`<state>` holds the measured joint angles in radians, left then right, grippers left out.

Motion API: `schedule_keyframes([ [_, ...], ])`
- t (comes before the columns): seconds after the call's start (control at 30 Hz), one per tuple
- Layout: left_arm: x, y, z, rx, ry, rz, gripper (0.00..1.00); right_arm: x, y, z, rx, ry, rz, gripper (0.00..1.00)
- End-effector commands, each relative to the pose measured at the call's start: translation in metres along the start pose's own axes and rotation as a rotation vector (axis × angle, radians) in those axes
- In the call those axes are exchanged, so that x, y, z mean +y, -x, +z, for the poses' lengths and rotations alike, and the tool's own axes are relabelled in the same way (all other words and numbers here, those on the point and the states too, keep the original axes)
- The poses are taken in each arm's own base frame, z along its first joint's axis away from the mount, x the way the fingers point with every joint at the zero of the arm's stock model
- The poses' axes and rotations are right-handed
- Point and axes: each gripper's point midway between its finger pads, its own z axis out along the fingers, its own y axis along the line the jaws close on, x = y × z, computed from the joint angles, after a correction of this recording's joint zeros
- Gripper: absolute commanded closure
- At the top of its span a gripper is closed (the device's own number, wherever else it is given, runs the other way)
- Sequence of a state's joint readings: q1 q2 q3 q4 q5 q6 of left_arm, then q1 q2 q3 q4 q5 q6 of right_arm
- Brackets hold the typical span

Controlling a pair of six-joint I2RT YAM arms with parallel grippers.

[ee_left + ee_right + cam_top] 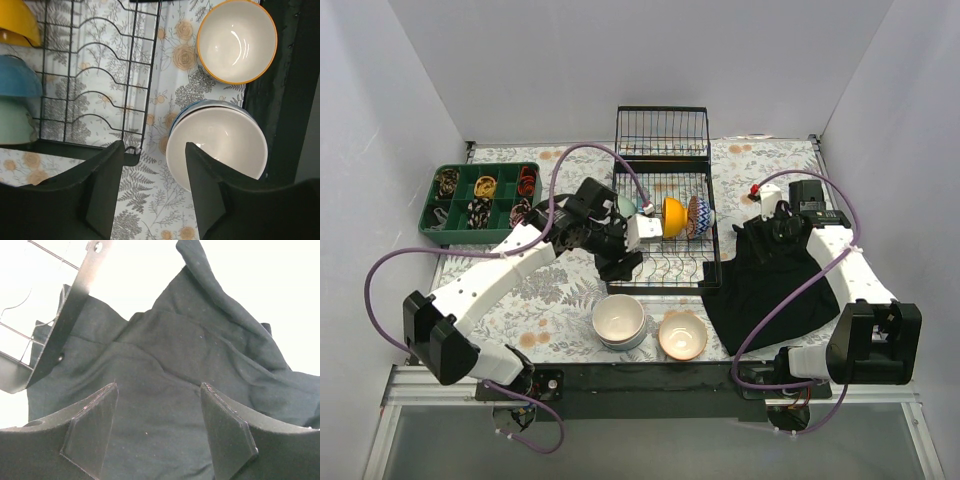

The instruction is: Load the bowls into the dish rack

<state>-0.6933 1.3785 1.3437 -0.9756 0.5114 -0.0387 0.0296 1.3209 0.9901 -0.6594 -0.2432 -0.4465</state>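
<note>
The black wire dish rack point(665, 262) stands at the table's middle, with a yellow bowl point(673, 217), a patterned bowl point(699, 217) and a pale green bowl point(626, 207) on edge in its slots. In the left wrist view the rack point(100, 75) holds the yellow point(17, 22), blue point(17, 75) and pale green point(12, 120) bowls. A cream-white bowl point(618, 318) stacked on a blue one and an orange-rimmed bowl point(682, 336) sit on the table in front. My left gripper point(618, 265) is open and empty above the rack's near left corner, beside the cream bowl point(220, 145). My right gripper point(767, 232) is open over a black cloth.
A black cloth point(760, 285) lies right of the rack and fills the right wrist view point(165, 380). A green compartment tray point(480, 200) with small items stands at the far left. The rack's upright basket section point(663, 132) is at the back. White walls enclose the table.
</note>
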Motion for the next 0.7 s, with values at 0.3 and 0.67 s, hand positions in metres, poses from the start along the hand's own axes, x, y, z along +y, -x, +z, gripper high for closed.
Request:
schedule_keyframes([
  [0.3,-0.069,-0.044,-0.004,0.15,-0.15,-0.085,0.47,0.0,0.019,-0.04,-0.108,-0.083,-0.048,0.24],
  [0.67,-0.081,-0.087,-0.001,0.238,-0.216,0.087,0.5,0.023,0.017,-0.041,-0.176,-0.008,0.001,0.23],
])
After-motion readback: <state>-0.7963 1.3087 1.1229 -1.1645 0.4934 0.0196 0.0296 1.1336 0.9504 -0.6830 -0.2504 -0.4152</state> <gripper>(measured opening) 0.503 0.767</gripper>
